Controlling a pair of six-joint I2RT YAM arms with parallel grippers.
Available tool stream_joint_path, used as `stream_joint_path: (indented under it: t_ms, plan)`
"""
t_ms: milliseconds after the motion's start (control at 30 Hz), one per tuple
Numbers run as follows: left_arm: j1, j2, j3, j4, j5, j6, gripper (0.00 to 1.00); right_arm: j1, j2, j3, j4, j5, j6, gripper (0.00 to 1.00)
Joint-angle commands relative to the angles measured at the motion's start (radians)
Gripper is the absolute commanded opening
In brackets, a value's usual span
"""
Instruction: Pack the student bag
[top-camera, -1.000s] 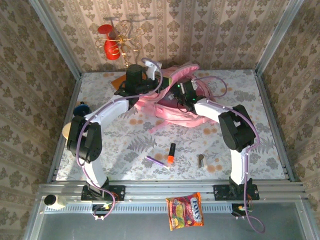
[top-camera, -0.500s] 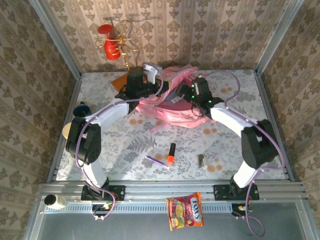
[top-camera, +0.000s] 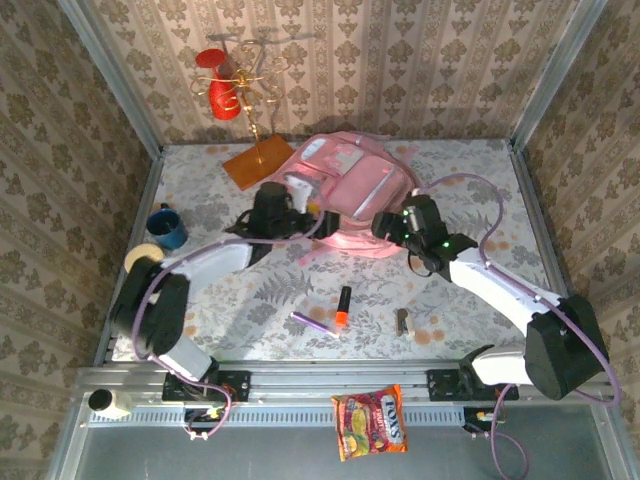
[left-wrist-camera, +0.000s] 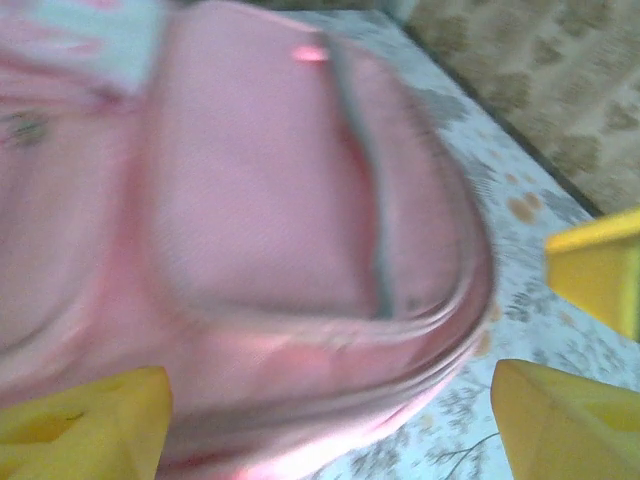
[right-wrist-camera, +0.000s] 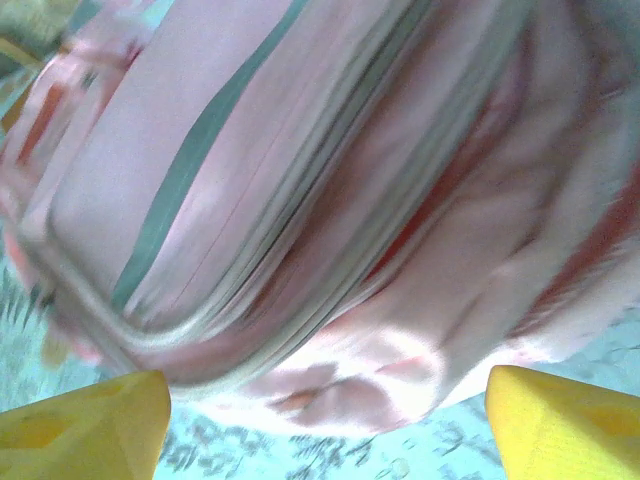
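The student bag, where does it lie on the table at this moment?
In the top view, the student bag lies at the far middle of the table, just right of the orange board.

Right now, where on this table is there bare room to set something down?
Free: the near-left patch between the blue mug and thin purple pen; the far-right corner beside the large pink fabric backpack. Crowded: near middle, around the pen, orange marker and small metal piece.

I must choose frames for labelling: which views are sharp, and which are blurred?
Top view: sharp, evenly lit, the bag clear. Left wrist: the bag smeared by blur, the yellow fingers soft. Right wrist: blurred too, with a pale washed-out patch on the bag.
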Motion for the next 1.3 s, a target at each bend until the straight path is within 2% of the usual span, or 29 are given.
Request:
stream_joint_path:
  t_ms: [0,67,167,433,567,733,867,1033,1200,1267]
  plan:
    - [0.141,-0.064,-0.059,-0.052,-0.117,-0.215,0.83,0.059,0.057,0.03,0.01,0.012,-0.04,0.82]
    - [0.196,-0.018,-0.042,-0.064,-0.059,-0.282,0.81,0.066,0.122,0.05,0.03,0.011,-0.028,0.8]
    - [0.212,0.081,0.052,-0.119,0.025,-0.312,0.8,0.067,0.185,0.063,0.055,0.027,-0.021,0.79]
    - [0.203,0.229,0.154,-0.135,0.047,-0.367,0.78,0.062,0.24,0.065,0.048,0.135,-0.064,0.78]
    - [0.184,0.284,0.155,-0.117,0.045,-0.389,0.7,0.047,0.247,0.06,0.037,0.191,-0.097,0.78]
    - [0.168,0.356,0.184,-0.089,0.055,-0.413,0.55,0.028,0.251,0.051,0.023,0.265,-0.154,0.78]
    - [0.149,0.405,0.202,-0.067,0.035,-0.423,0.46,-0.012,0.236,0.054,0.028,0.263,-0.22,0.78]
    - [0.142,0.459,0.221,-0.004,0.034,-0.469,0.35,-0.015,0.198,0.064,0.006,0.276,-0.315,0.78]
    - [0.129,0.45,0.169,0.096,0.027,-0.521,0.17,-0.019,0.16,0.068,-0.047,0.278,-0.332,0.79]
    - [0.124,0.431,0.126,0.164,0.04,-0.564,0.06,-0.017,0.122,0.07,-0.077,0.239,-0.323,0.79]
